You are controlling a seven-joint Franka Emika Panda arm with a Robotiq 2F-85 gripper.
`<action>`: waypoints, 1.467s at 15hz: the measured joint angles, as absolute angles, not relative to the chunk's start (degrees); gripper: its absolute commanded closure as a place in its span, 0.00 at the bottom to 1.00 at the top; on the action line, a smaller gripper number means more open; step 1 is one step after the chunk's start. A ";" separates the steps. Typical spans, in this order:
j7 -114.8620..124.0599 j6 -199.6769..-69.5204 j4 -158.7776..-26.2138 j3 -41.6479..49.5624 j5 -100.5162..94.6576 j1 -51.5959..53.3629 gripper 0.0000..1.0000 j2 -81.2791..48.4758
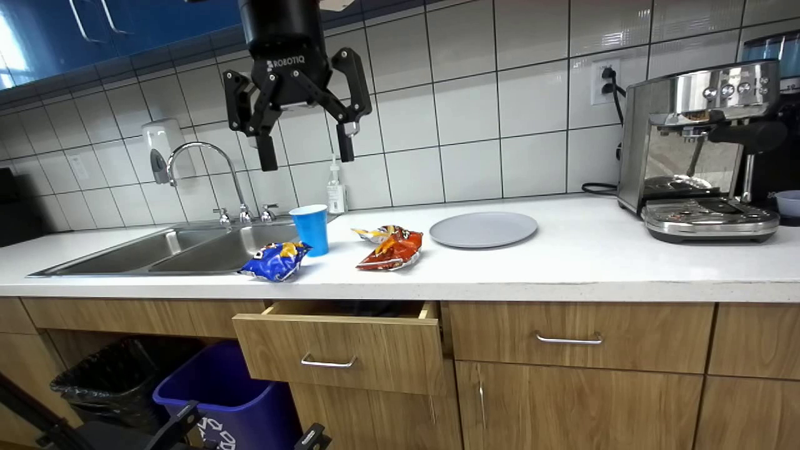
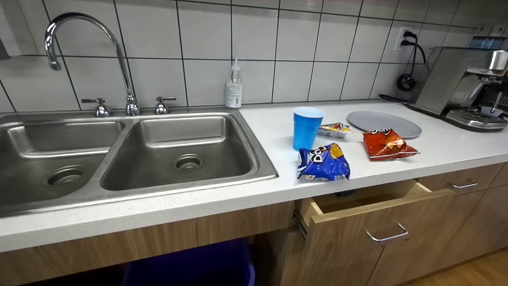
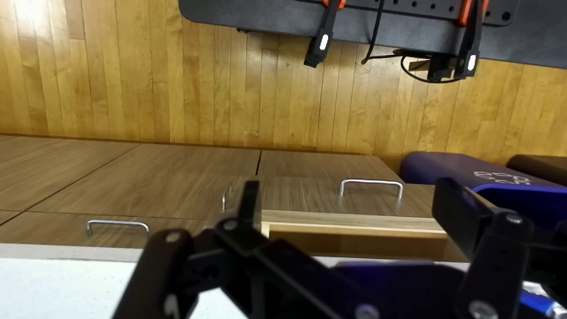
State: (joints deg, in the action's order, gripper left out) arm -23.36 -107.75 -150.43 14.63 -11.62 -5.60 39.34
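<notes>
Up near the top of an exterior view, left of centre, the gripper [image 1: 306, 150] hangs with its fingers [image 1: 267, 154] spread well apart and nothing between them. Lower middle of that frame, the drawer [image 1: 340, 344] sits partly pulled out, and that's what I'd worry about: if the arm [image 1: 278, 25] came down without enough clearance, I reckon a finger could catch the drawer's front edge and shove or jam it. Wrist view makes it trickier, since the gripper's own dark parts cover a lot of the lower half, so judging clearance from there would be rough. Then there's the blue chip bag [image 1: 275, 261], left of centre, near the front edge of the table [image 1: 594, 256]; a sideways bump could probably send it over, maybe into the drawer (softer landing than the floor, honestly). Just behind it the blue cup [image 1: 314, 231] stands upright, and I can't tell if they touch, so a wide finger sweeping through might tip that too. Around mid-frame, the red chip bag [image 1: 395, 251] looks crinkly enough to skid if pinched badly. Pose-wise, the arm drops in from the top edge, roughly vertical, fingertips pointing down and well above the table; the rest of it is out of frame.
</notes>
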 measured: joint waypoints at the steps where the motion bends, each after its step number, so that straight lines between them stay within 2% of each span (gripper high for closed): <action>1: -23.36 -107.98 -150.67 14.63 -11.55 -5.53 0.00 39.28; 5: -23.32 -110.91 -152.71 14.62 -11.11 -5.01 0.00 38.42; 11: -23.06 -122.09 -156.45 14.21 -9.74 -3.41 0.00 33.53; 22: -22.92 -144.68 -156.23 11.55 -1.37 0.49 0.00 14.31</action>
